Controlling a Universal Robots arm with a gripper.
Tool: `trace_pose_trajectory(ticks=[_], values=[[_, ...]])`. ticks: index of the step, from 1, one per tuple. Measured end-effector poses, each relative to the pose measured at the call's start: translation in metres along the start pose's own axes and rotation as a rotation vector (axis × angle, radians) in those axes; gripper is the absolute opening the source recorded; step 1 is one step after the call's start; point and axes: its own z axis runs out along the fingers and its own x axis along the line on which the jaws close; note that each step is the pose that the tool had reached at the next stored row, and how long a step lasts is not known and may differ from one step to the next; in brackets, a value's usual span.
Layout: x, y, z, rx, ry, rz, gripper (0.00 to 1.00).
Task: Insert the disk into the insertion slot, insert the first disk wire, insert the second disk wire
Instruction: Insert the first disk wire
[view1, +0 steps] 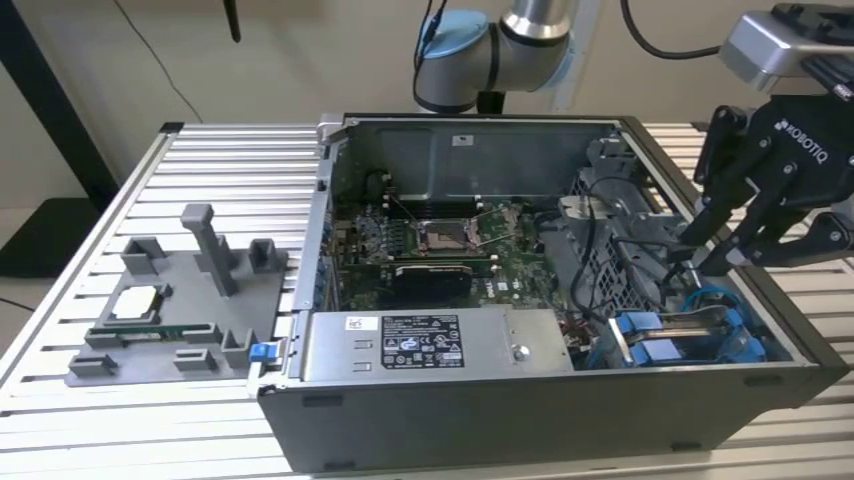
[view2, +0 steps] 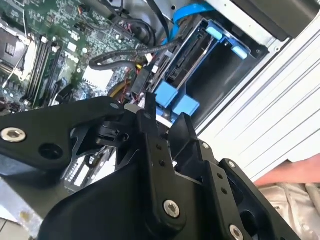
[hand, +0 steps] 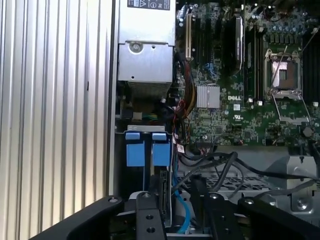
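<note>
The disk (view1: 683, 322) sits on edge in the insertion slot (view1: 643, 338) at the near right corner of the open computer case, its blue tabs facing the motherboard. Both wrist views show the disk (hand: 162, 181) behind the blue tabs (hand: 145, 148), which also appear in the second wrist view (view2: 175, 100). My gripper (view1: 702, 261) hangs just above the disk's rear end, fingers close together. It looks shut on the black connector of a disk wire (view2: 142, 82), whose cable (view1: 657, 255) trails toward the motherboard. A blue cable (view1: 707, 296) loops beside the disk.
A grey power-supply box (view1: 427, 345) lies along the case front, left of the slot. The motherboard with its CPU socket (view1: 441, 235) fills the case middle, and loose black cables cross it. A grey fixture holding a chip (view1: 160, 300) sits on the slatted table at the exterior view's left.
</note>
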Motion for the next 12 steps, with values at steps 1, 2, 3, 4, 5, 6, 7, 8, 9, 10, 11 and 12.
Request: trace_pose_trajectory(ticks=[1, 2, 3, 4, 5, 6, 7, 8, 9, 10, 11, 12], values=[[0.0, 0.0, 0.0, 0.0096, -0.0073, -0.002, 1.0], [0.0, 0.0001, 0.0, 0.0194, -0.0147, -0.004, 1.0], [0.0, 0.0002, 0.0002, 0.025, -0.0209, -0.005, 1.0], [0.0, 0.0001, 0.0002, 0.0256, -0.0238, -0.005, 1.0], [0.0, 0.0001, 0.0002, 0.0256, -0.0238, -0.005, 1.0], [0.0, 0.0001, 0.0002, 0.0256, -0.0239, -0.005, 1.0], [0.0, 0.0001, 0.0002, 0.0257, -0.0239, -0.005, 1.0], [0.0, 0.0003, 0.0002, 0.0267, -0.0239, -0.005, 1.0], [-0.0001, 0.0009, 0.0004, 0.0311, -0.0239, -0.006, 1.0], [-0.0005, 0.0019, 0.0007, 0.0388, -0.0238, -0.006, 1.0], [-0.001, 0.0032, 0.0011, 0.0479, -0.0238, -0.008, 1.0], [-0.0017, 0.0048, 0.0017, 0.0579, -0.0238, -0.009, 1.0]])
